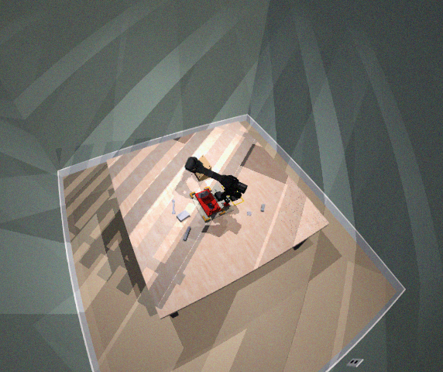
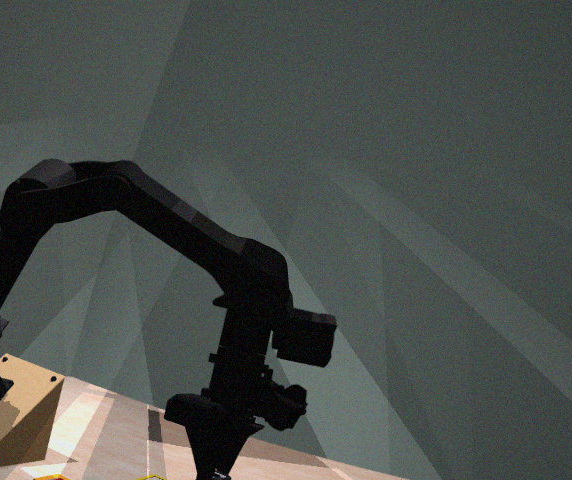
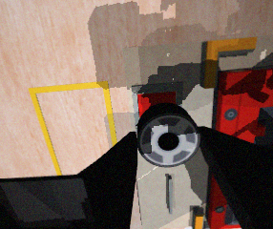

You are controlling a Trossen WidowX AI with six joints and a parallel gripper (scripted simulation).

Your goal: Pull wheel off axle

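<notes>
My gripper (image 1: 225,198) (image 2: 214,472) (image 3: 166,135) points down and is shut on the wheel. The wheel (image 3: 168,140) is dark with a grey spoked face and a black centre, and sits between the fingertips. It is over a pale board (image 3: 152,207), in front of a small red pad (image 3: 156,102) with a dark rim. The axle cannot be made out, and whether the wheel is still around it cannot be told. The marked area (image 3: 70,89) is a yellow outline on the table, left of the wheel in the wrist view. The left finger hides its lower part.
A red tray (image 1: 207,201) (image 3: 229,95) with dark parts stands beside the wheel, by orange corner brackets (image 3: 210,57). A tan wedge block (image 2: 22,395) is at the arm's base. Loose grey pieces lie about, including a flat block (image 1: 183,215), a bar (image 1: 187,233) and a small piece (image 1: 262,208).
</notes>
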